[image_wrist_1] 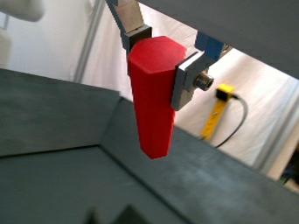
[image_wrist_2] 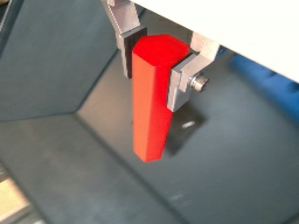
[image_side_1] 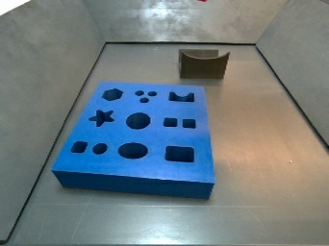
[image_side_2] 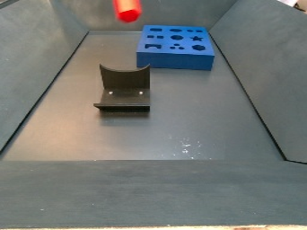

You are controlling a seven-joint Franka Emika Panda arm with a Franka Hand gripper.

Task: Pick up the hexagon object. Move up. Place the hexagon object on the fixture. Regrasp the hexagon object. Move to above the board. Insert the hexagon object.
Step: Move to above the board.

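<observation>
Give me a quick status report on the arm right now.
Gripper shut on hexagon object, held tilted, high above the floor. Fixture empty. Board holes open, nothing in the way.

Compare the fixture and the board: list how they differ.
The fixture is dark olive-grey; the board is blue. The fixture is much smaller than the board. The fixture has one curved notch on top; the board has many shaped holes. Both rest on the floor, while the gripper holds the red hexagon object high above.
</observation>
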